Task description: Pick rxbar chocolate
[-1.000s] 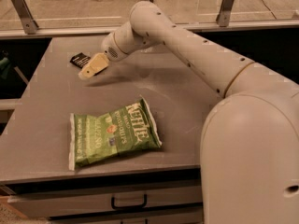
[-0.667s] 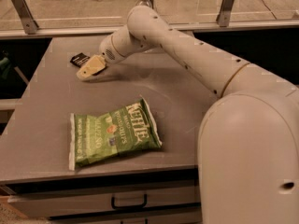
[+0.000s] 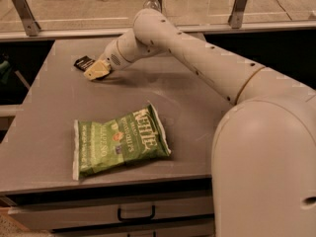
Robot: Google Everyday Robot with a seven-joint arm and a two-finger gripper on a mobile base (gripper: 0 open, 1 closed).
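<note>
Upper left, the gripper (image 3: pixel 96 70) has barely shifted, staying beside the rxbar chocolate (image 3: pixel 84 62); whether it grips, I cannot tell.

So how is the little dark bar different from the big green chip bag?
The rxbar chocolate is dark; the chip bag is green. The rxbar chocolate is far smaller than the chip bag. The gripper is right at the rxbar chocolate, far from the chip bag. Both lie flat on the table.
</note>
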